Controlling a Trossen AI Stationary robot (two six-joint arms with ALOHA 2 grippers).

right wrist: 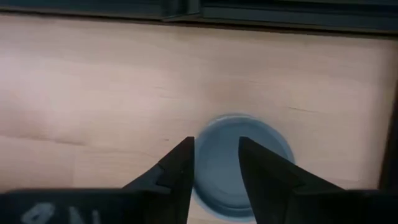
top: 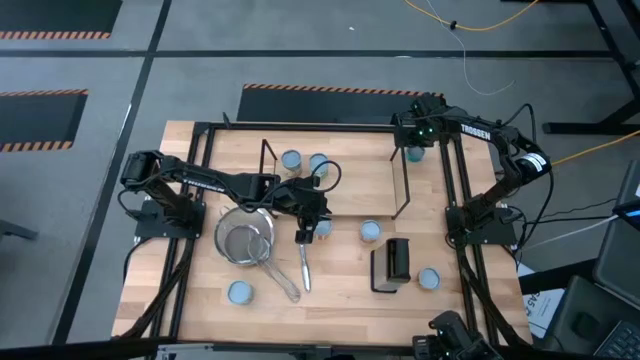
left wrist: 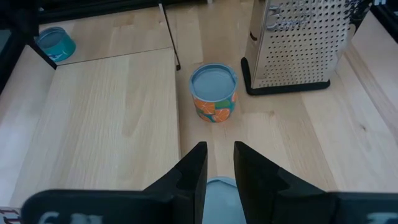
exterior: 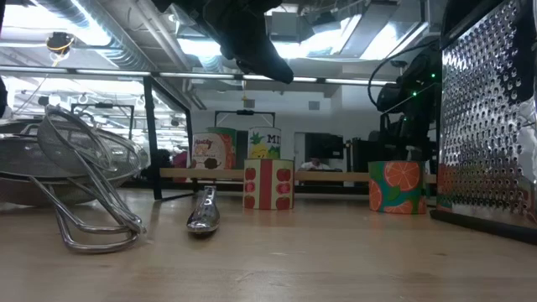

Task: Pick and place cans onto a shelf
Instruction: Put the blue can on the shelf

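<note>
My left gripper (top: 312, 222) hangs above a can with a red-patterned label (exterior: 268, 183) that stands on the table just in front of the shelf (top: 335, 185). Its fingers are slightly apart, and the can's pale top (left wrist: 221, 188) shows below them. My right gripper (top: 413, 143) hovers over another can (right wrist: 239, 165) by the shelf's right wire frame (top: 403, 180), fingers apart and above its top. Two cans (top: 291, 159) (top: 318, 162) stand on the shelf board. An orange-labelled can (left wrist: 213, 93) stands on the table ahead of the left gripper.
A mesh strainer (top: 245, 240) and a metal spoon (top: 303, 265) lie near the left gripper. An upright metal grater (left wrist: 295, 43) stands to the right of the orange can. Two more cans (top: 240, 292) (top: 428, 278) stand near the front edge.
</note>
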